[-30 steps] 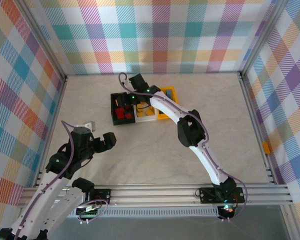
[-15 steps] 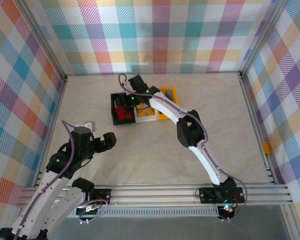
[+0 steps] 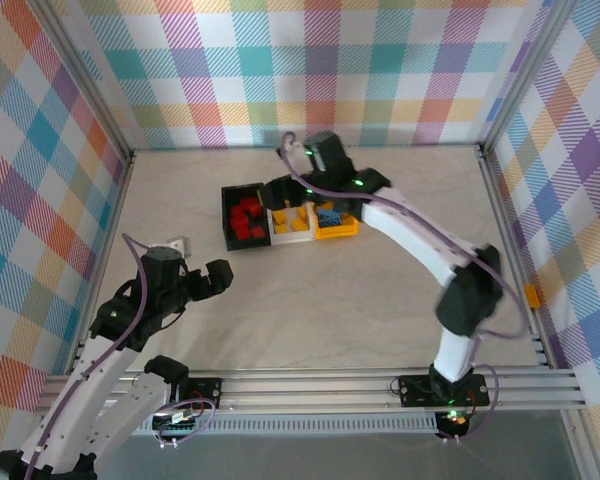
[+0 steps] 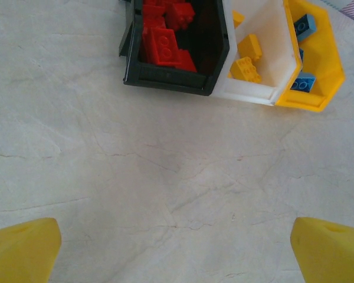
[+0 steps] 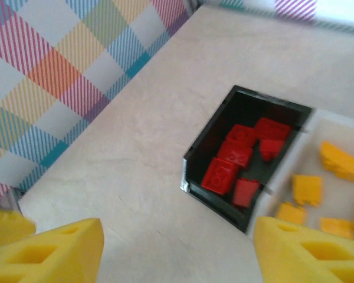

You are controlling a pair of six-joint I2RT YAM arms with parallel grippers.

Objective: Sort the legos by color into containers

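Three small open-top rectangular plastic bins stand in one row in the upper middle of the overhead view: one black bin (image 3: 226, 215), one translucent white bin (image 3: 290, 238) and one orange-yellow bin (image 3: 335, 234). In the right wrist view, six small red studded plastic bricks (image 5: 235, 154) can be counted at centre frame, and at least four yellow-orange bricks (image 5: 307, 189) at the right edge, where more are cut off. In the upper right of the left wrist view, at least two blue bricks (image 4: 304, 83) show, the full count hidden by the frame edge.
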